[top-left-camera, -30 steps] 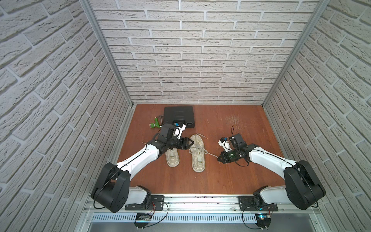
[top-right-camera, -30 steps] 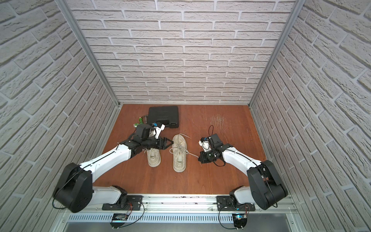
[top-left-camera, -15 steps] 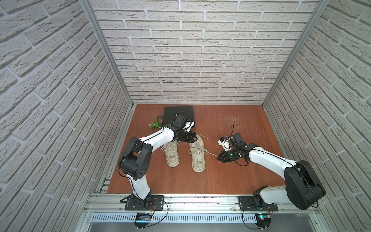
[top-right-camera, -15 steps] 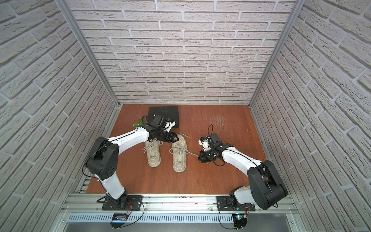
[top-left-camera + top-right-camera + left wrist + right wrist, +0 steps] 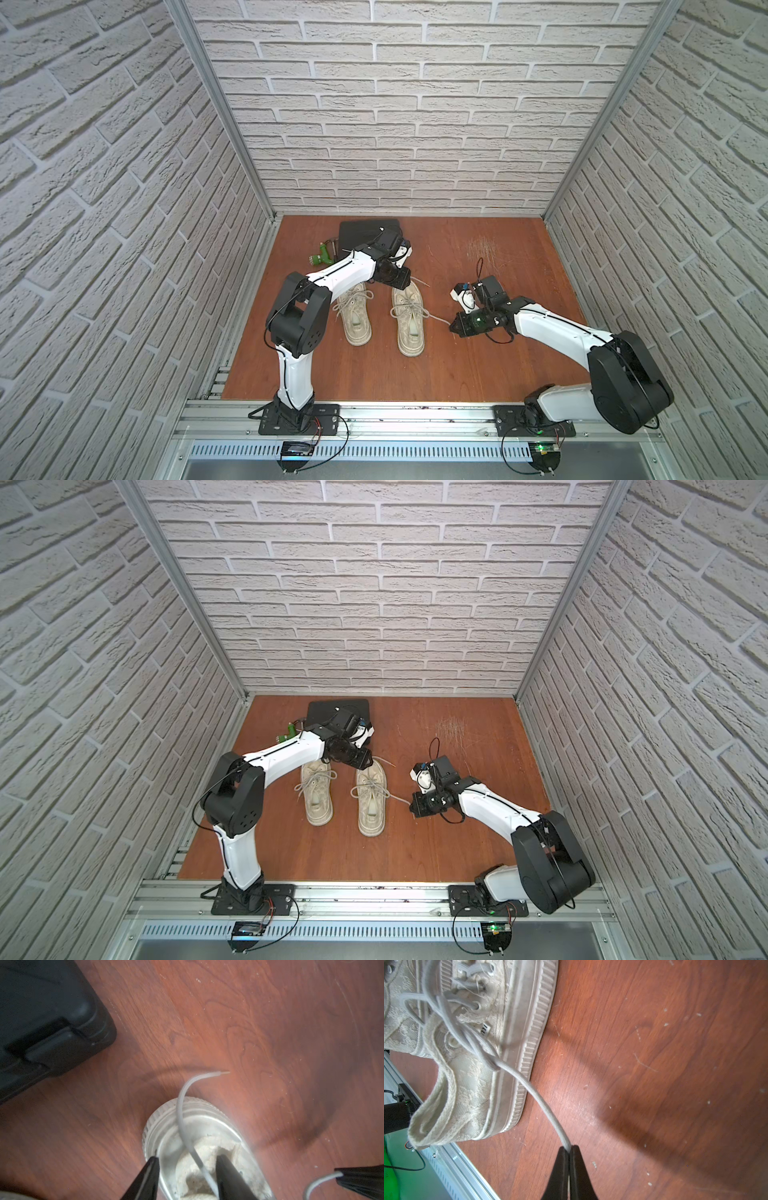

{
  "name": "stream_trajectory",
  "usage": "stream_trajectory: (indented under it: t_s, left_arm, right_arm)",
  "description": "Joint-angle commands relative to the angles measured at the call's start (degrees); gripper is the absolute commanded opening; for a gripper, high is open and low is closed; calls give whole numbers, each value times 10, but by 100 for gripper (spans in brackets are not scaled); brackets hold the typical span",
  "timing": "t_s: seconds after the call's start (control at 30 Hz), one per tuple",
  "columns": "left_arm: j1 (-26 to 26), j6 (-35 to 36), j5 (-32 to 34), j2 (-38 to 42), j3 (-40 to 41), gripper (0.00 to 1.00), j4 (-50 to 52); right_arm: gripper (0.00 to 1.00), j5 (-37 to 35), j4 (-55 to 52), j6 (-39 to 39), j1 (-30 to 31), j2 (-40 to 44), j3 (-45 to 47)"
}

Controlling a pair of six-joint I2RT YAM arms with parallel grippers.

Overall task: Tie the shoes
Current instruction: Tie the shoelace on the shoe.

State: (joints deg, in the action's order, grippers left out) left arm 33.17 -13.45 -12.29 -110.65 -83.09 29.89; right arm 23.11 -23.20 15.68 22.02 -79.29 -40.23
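Observation:
Two off-white shoes lie side by side on the wooden floor in both top views, the left shoe (image 5: 353, 318) (image 5: 318, 798) and the right shoe (image 5: 409, 328) (image 5: 372, 810). My left gripper (image 5: 402, 283) (image 5: 188, 1156) hovers over the right shoe's toe (image 5: 166, 1142). It is open, with a loose lace (image 5: 180, 1113) running between its fingers (image 5: 226, 1174) close to one pad. My right gripper (image 5: 454, 327) (image 5: 569, 1148) is shut on the other lace (image 5: 542, 1103), which stretches taut from the right shoe's side (image 5: 471, 1076).
A black plastic case (image 5: 365, 235) (image 5: 41, 1022) lies at the back, just behind my left wrist. A green-handled tool (image 5: 322, 257) lies to its left. Brick walls enclose three sides. A metal rail (image 5: 415, 419) runs along the front edge.
My left arm has swung towards the back at the elbow and its gripper has shifted from beside the left shoe to over the right shoe's toe, jaws narrowing. The right arm has held still.

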Motion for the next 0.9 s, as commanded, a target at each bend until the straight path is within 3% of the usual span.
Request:
stream_trajectory:
  t_s: [0.0, 0.3, 0.87]
  left_arm:
    - [6, 20, 12, -21, -27, 48, 17]
    - [11, 29, 15, -55, -57, 38, 23]
    - [12, 26, 14, -38, -35, 0, 2]
  right_arm:
    - [3, -4, 4, 0, 6, -2, -14]
    - [3, -9, 1, -1, 7, 1, -13]
    - [3, -27, -3, 0, 7, 16, -23]
